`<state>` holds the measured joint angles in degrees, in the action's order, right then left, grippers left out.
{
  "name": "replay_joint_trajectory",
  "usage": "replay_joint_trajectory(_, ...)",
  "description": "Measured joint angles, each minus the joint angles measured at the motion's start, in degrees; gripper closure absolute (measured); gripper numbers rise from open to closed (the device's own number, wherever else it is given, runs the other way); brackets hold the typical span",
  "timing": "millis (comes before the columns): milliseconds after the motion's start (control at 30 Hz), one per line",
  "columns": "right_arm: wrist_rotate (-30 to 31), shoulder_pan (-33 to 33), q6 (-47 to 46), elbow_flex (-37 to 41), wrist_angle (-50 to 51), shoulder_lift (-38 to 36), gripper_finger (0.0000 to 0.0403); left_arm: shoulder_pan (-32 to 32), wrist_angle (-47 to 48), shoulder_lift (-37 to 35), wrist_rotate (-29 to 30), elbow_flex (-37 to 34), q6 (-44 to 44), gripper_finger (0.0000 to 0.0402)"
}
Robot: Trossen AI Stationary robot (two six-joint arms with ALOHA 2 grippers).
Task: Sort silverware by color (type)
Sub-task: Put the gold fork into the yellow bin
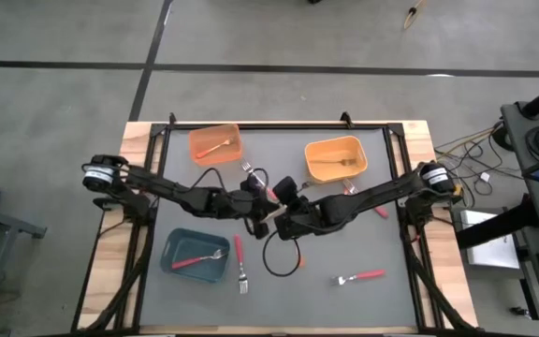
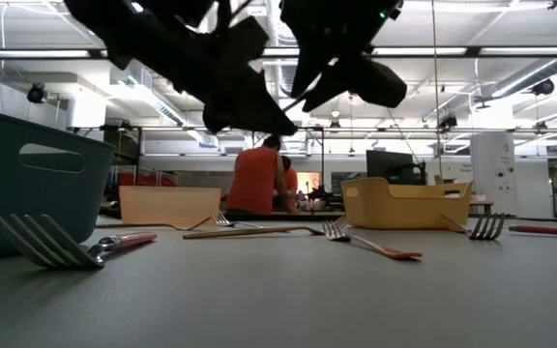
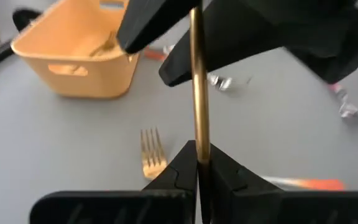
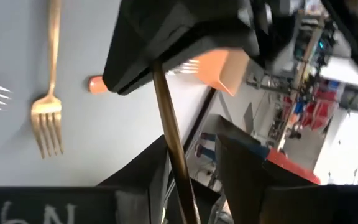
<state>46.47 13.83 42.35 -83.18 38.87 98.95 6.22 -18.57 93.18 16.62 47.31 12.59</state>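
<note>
At the middle of the counter [image 1: 344, 300], seen from above, two dark arms meet. The left tool [image 3: 197, 163] is clamped tight on a gold fork [image 3: 197, 87], gripping its slim handle. The right tool [image 4: 188, 163] stands partly open around the same handle, its fingers [image 4: 143, 171] apart and not pinching.

From the centre of the overhead view, an orange bin [image 1: 215, 143] sits at eleven o'clock with a fork inside. A yellow-orange bin [image 1: 336, 158] sits at one o'clock, also holding a fork. A teal bin [image 1: 195, 255] at eight o'clock holds a red-handled fork [image 1: 197, 259]. Just beside it, at seven o'clock, lies another red-handled fork [image 1: 240, 262]. A third red-handled fork [image 1: 359, 277] lies at four o'clock. A second gold fork [image 3: 151, 152] lies on the counter below the tools.
</note>
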Motion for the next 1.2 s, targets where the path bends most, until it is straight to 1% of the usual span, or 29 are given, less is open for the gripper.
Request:
replay_joint_trajectory(67, 1.5, 0.2, -2.2, 0.0, 0.3, -0.9, 0.028, -0.1, -4.1, -2.0, -1.0, -2.7, 0.2, 0.0401)
replay_joint_trajectory(200, 1.6, 0.2, -7.5, 0.0, 0.7, -3.7, 0.028, -0.5, -14.8, -7.6, -3.8, -8.8, 0.2, 0.0401)
replay_joint_trajectory(300, 1.5, 0.2, -12.0, 0.0, 0.6, -5.9, 0.0281, -0.8, -21.5, -12.2, -4.3, -13.0, 0.0, 0.0401)
replay_joint_trajectory(433, 1.5, 0.2, -16.4, 0.0, -0.6, -9.4, 0.0287, -1.1, -24.4, -17.7, -4.2, -16.9, -0.3, 0.0401)
replay_joint_trajectory(533, 1.4, 0.2, -19.9, 0.0, -0.6, -11.4, 0.0294, -1.1, -26.4, -20.7, -4.2, -18.4, -0.3, 0.0401)
replay_joint_trajectory(667, 1.1, 0.2, -24.5, 0.0, -0.6, -13.6, 0.0305, -1.1, -27.8, -23.1, -4.2, -19.7, -0.3, 0.0401)
replay_joint_trajectory(767, 1.1, 0.1, -26.6, 0.0, -0.6, -15.4, 0.0313, -1.1, -28.3, -23.6, -4.2, -19.9, -0.7, 0.0401)
replay_joint_trajectory(900, 0.8, 0.1, -34.0, 0.0, 1.0, -17.7, 0.0322, -1.1, -28.1, -23.7, -4.2, -20.0, -1.3, 0.0401)
replay_joint_trajectory(1067, -5.2, 0.1, -44.8, 0.0, 6.8, -19.9, 0.0335, -1.1, -24.4, -23.7, -4.2, -20.0, -1.6, 0.0401)
replay_joint_trajectory(1200, -6.6, 0.2, -51.8, 0.1, 12.0, -20.0, 0.0344, -1.1, -19.4, -23.7, -4.2, -19.5, -1.6, 0.0401)
